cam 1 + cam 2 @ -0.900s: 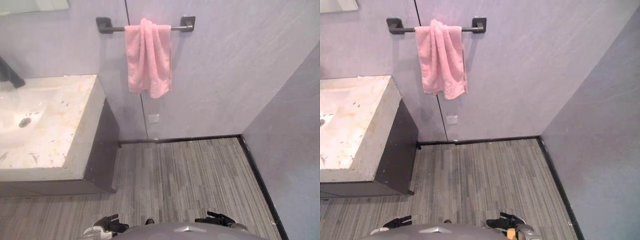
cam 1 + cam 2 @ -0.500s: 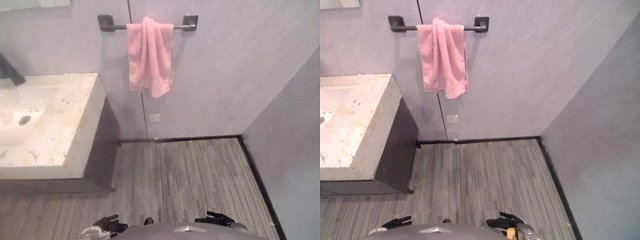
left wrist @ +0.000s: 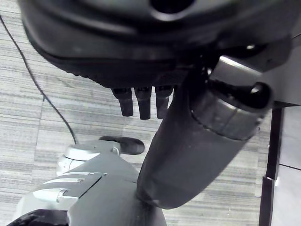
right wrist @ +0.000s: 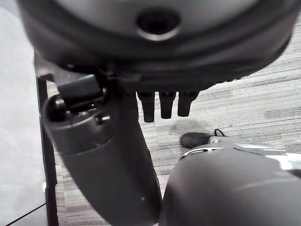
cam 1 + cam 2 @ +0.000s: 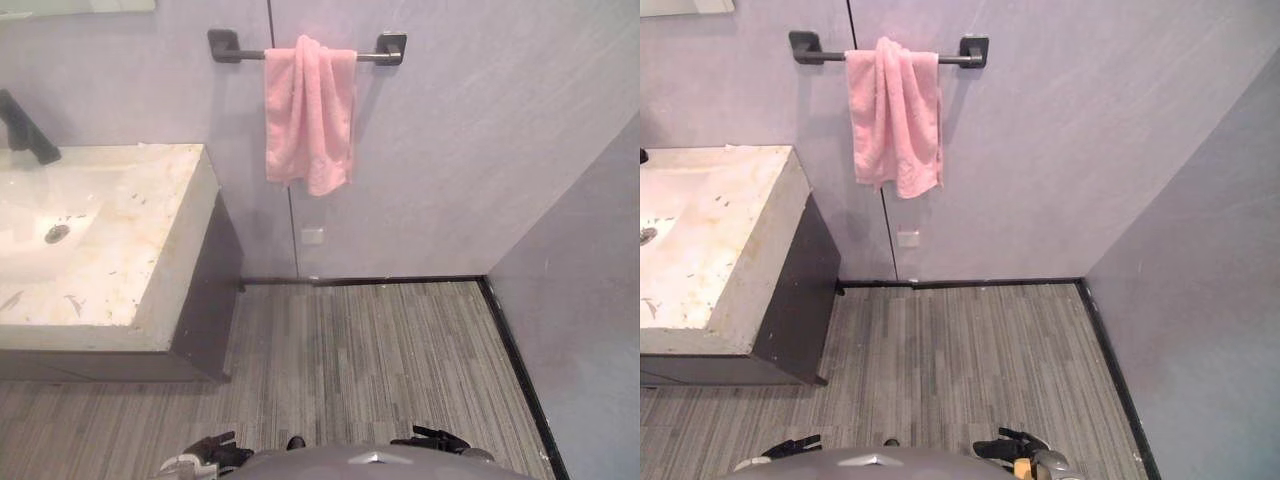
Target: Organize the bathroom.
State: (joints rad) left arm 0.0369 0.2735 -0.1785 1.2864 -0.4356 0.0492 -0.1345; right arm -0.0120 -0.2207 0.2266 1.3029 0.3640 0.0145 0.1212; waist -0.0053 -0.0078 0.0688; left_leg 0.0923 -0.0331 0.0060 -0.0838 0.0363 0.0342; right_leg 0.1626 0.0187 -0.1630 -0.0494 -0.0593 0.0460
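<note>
Dark fingers of the left hand [image 5: 215, 450] and right hand [image 5: 432, 439] are hanging relaxed and empty low over the striped grey floor [image 5: 370, 350]. Farther off at left, a pale stone sink counter [image 5: 130, 250] is standing against the wall. Beyond, a pink towel [image 5: 310, 115] is draping over the dark wall bar [image 5: 240, 52].
</note>
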